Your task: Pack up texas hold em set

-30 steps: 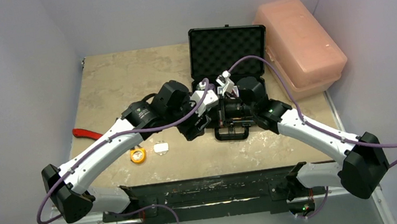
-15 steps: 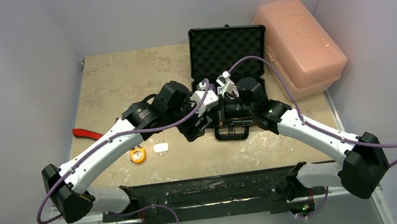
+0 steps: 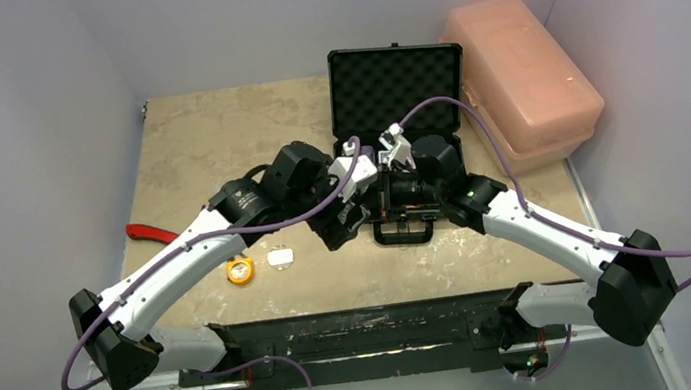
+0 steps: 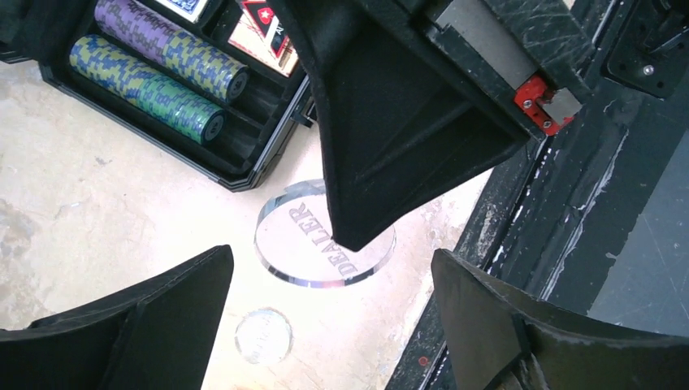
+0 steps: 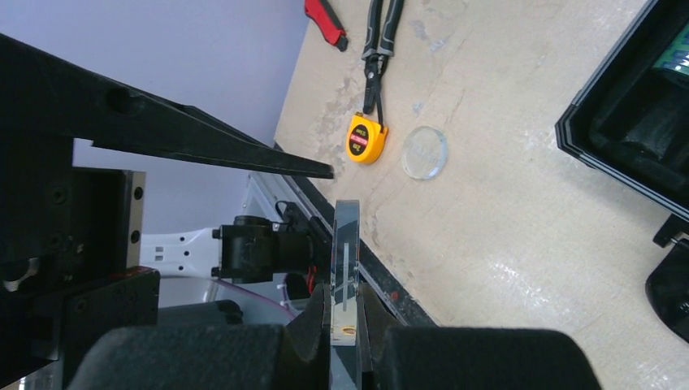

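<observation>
The black briefcase (image 3: 395,78) stands open at the back of the table, foam lid upright. Its tray (image 4: 244,166) holds rows of purple chips (image 4: 171,49) and teal chips (image 4: 146,85) beside card decks (image 4: 264,36). My right gripper (image 5: 347,296) is shut on a clear "DEALER" disc (image 4: 301,244), held edge-on (image 5: 345,244) just off the case's front left corner. My left gripper (image 4: 331,253) is open, its fingers either side of that disc and apart from it. A small white disc (image 4: 262,335) lies flat on the table below.
An orange tape measure (image 5: 366,139), black-handled pliers (image 5: 380,49) and a red-handled tool (image 5: 325,20) lie left of the case. A big pink plastic box (image 3: 523,76) stands at the back right. The black base rail (image 4: 569,203) runs along the table's near edge.
My left gripper has spread its jaws wider, off the dealer disc, which stays in the right gripper. Both arms have hardly shifted.
</observation>
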